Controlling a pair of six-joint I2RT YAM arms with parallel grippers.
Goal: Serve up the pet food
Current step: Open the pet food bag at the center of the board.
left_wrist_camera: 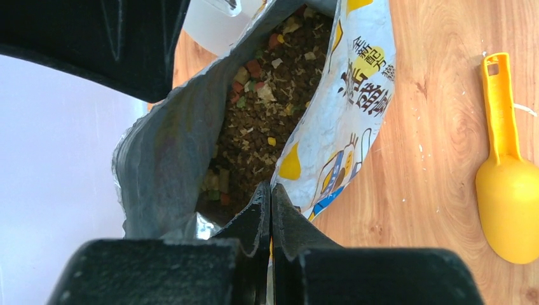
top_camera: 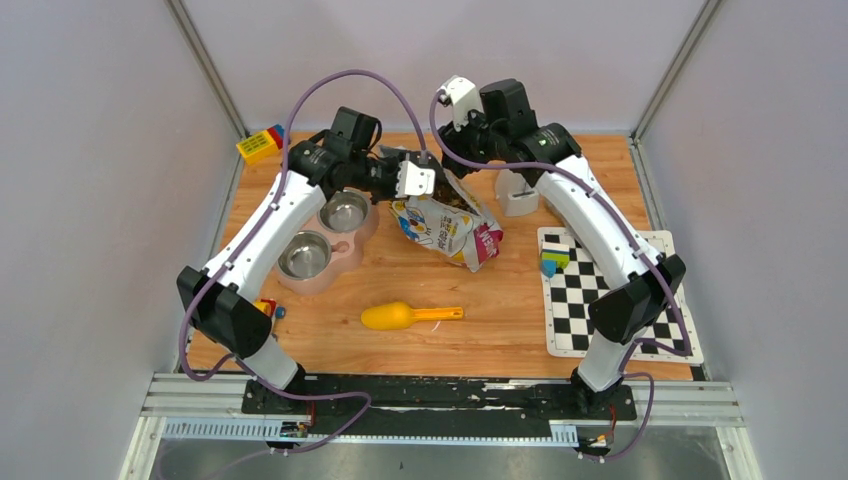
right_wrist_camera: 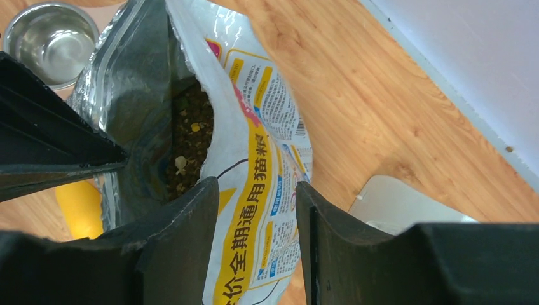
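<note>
Left gripper (left_wrist_camera: 271,190) pinching cat-food bag (left_wrist_camera: 343,114) rim; right gripper (right_wrist_camera: 256,184) spread astride opposite rim. Kibble (left_wrist_camera: 267,121) inside bag, worktop far-centre. Step, I judge: opening mouth. Next I need yellow scoop (left_wrist_camera: 508,190).

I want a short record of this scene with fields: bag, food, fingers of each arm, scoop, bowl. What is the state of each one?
bag: crinkly yellow-and-white pet food bag, mouth open
food: small brown dry kibble, inside the bag
left fingers: shut on the bag's rim
right fingers: apart, the bag's printed wall between them
scoop: yellow plastic scoop, lying on the wooden table, untouched
bowl: pink double steel bowl, both cups empty
</note>
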